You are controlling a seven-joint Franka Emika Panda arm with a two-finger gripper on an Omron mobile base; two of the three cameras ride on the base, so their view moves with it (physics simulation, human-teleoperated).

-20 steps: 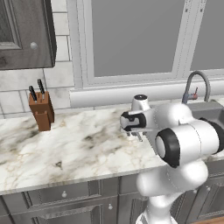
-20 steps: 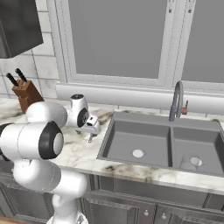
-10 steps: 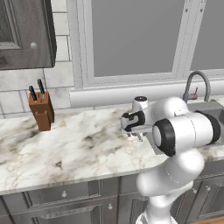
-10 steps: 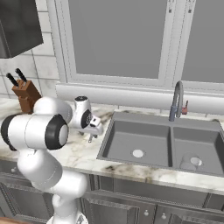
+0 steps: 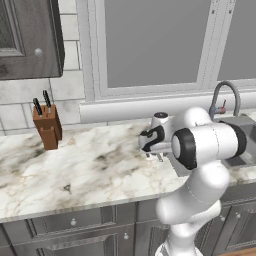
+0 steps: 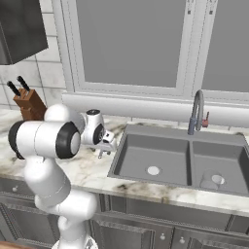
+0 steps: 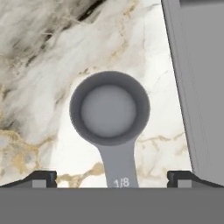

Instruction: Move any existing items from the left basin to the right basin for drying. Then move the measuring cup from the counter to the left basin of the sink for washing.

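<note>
- Hand view is showing the gripper [image 7: 112, 177] standing wide open, its 2 fingertips [image 7: 43, 178] straddling the handle of the measuring cup [image 7: 110, 114], with nothing held yet.
- The measuring cup is lying flat on the counter [image 7: 39, 65], bowl up, close to the counter's edge where the sink [image 7: 197, 87] rim begins; its handle is pointing back toward the hand, marked 1/8.
- Over the last second the arm has been swinging closer to the sink side of the counter and lowering the gripper [image 6: 101, 154] toward that edge, as both base views are showing; the jaws have been staying fully apart throughout.
- In the right base view the existing item [image 6: 212, 178], a pale see-through round piece, is sitting in the right basin [image 6: 221, 160] by the drain, while the left basin [image 6: 151, 158] is holding nothing but its drain.
- This is suggesting that the first half of the task is done and the arm is now lining up on the measuring cup [image 6: 101, 151]; descending and closing on the handle looks like the next need.
- The knife block [image 5: 46, 125] is standing well apart at the counter's back edge.
</note>
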